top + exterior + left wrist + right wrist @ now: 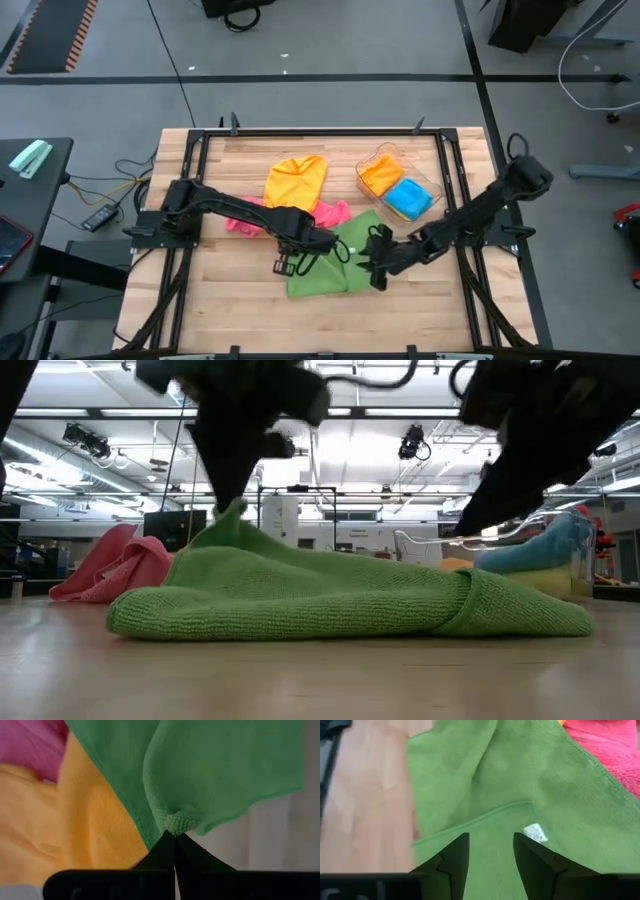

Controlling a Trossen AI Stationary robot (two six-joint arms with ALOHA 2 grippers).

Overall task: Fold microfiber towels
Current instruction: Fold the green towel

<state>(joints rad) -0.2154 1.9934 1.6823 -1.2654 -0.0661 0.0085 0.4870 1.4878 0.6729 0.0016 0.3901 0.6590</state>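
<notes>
A green microfiber towel (322,268) lies rumpled and partly folded on the wooden table (230,300), near its middle. My left gripper (322,241) points down over the towel's far left part, shut on a pinch of it (174,834). My right gripper (374,262) slants down over the towel's right part. In the right wrist view it (491,836) is open above a folded-over corner with a white label (535,833), and I see it touch nothing. My left gripper pinches a small bunched fold of the green towel (180,821) between its two fingertips, coming from above and pointing down. The pinched spot stands up as a low peak (233,512). The rest of the towel slopes away from it and lies on the table.
A pink towel (248,222) lies bunched just left of and behind the green one. An orange-yellow towel (297,182) lies at the far middle. A clear tray (432,186) at the far right holds an orange (380,172) and a blue towel (407,200). Bare wood shows along the near edge.
</notes>
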